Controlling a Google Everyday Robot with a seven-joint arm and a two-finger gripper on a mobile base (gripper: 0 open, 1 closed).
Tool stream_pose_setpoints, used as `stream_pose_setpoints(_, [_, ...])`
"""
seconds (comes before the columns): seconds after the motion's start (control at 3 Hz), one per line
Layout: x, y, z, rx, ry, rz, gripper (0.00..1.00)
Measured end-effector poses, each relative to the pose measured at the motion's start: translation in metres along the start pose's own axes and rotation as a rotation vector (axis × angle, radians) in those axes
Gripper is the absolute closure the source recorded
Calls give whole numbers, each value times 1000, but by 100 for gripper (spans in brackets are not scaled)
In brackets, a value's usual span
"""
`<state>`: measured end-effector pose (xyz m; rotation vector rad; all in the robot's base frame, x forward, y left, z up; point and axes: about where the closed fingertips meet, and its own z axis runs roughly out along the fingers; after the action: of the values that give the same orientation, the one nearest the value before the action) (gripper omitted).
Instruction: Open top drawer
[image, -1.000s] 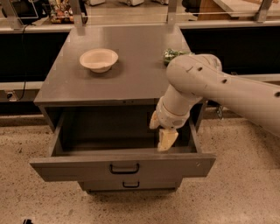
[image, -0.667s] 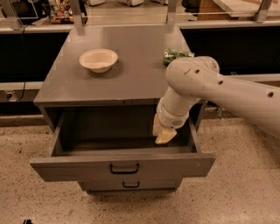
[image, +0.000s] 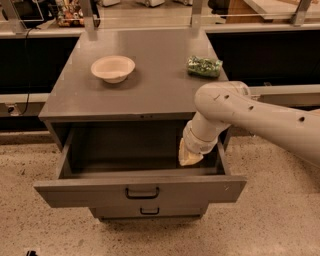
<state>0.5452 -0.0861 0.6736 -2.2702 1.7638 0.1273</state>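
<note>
The top drawer (image: 140, 192) of a grey metal cabinet stands pulled out, its flat front carrying a small black centre handle (image: 142, 193) and its deep grey interior empty. My white arm comes in from the right and bends down over the drawer's right side. My gripper (image: 190, 156), with pale yellowish fingers, hangs inside the drawer opening near its right wall, above the floor of the drawer and holding nothing that I can see.
A cream bowl (image: 113, 68) and a green snack bag (image: 204, 66) sit on the cabinet top (image: 150, 85). A lower drawer (image: 149, 211) with its own black handle shows under the top one. Speckled floor lies in front; dark counters run behind.
My arm and gripper have moved down and drawn back toward the cabinet within the drawer opening. The drawer stays pulled out as before.
</note>
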Motion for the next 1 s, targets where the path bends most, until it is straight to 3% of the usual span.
stream_pose_setpoints(0.67, [18,18,41,-97,-24,63,100])
stream_pose_setpoints(1.0, [11,37,45,-170,-48,79,100])
